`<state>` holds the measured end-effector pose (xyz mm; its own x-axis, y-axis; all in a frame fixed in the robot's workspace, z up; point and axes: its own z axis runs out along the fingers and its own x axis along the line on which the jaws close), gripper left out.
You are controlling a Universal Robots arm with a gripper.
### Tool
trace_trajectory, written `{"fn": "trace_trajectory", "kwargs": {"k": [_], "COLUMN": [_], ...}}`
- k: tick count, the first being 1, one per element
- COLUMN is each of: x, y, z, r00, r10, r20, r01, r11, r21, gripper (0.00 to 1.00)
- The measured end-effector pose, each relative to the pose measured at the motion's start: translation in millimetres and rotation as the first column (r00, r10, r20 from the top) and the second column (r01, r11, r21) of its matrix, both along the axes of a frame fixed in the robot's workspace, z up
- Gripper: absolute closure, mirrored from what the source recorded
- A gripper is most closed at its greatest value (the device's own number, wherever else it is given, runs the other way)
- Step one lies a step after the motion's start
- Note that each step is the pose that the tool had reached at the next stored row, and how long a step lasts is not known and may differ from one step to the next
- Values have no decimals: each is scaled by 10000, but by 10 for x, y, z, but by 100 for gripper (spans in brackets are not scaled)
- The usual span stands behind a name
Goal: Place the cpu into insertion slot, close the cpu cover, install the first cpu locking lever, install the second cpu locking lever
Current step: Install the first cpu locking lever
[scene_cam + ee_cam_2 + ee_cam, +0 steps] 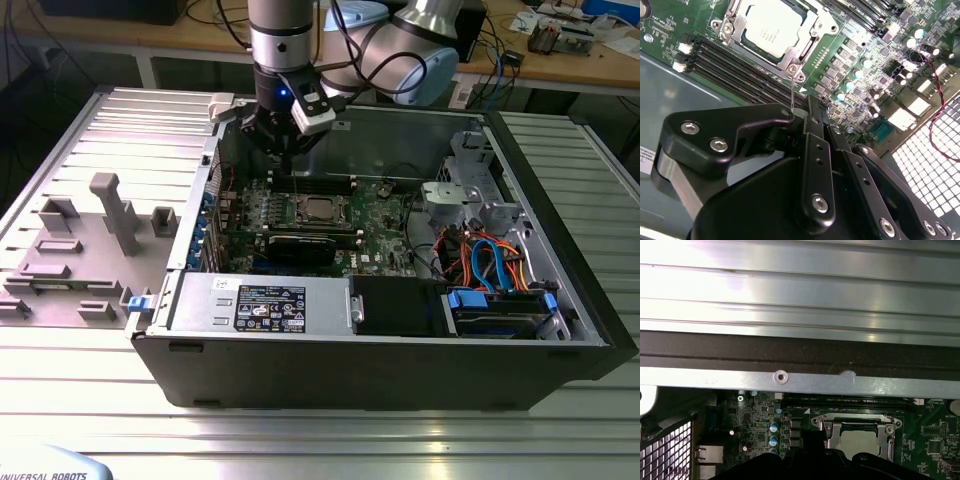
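The cpu [318, 208] [771, 25] [858, 444] lies flat in the insertion slot [808, 20] on the green board. The silvery cpu cover [734, 31] [856, 422] lies down over its edges. My gripper [285, 152] [810, 107] hangs just above the board beside the socket's corner, on the side of the long memory slots. Its black fingers [816, 145] stand pressed together. A thin metal locking lever [792, 92] rises from the socket corner up to the fingertips and touches their side. I cannot tell whether it is clamped between them.
Long black memory slots [725, 60] run next to the socket. A black graphics card [295, 246] lies on its other side. The case wall [800, 380] is close behind the gripper. A power supply [260, 300] and drive cables [490, 262] fill the case's near side.
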<state>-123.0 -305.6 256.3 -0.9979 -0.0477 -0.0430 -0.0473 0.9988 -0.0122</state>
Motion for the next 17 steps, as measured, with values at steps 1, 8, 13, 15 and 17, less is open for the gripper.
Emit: {"fn": "trace_trajectory", "kwargs": {"k": [1, 8, 13, 15, 17], "x": [16, 25, 48, 53, 57], "y": [0, 0, 0, 0, 0], "z": [0, 0, 0, 0, 0], "r00": [10000, 10000, 10000, 10000, 10000], "r10": [18, 27, 52, 57, 62], "r20": [0, 0, 0, 0, 0], "r01": [-18, -27, -52, -57, -62], "r11": [10000, 10000, 10000, 10000, 10000], "r21": [0, 0, 0, 0, 0], "gripper": [89, 89, 89, 89, 89]}}
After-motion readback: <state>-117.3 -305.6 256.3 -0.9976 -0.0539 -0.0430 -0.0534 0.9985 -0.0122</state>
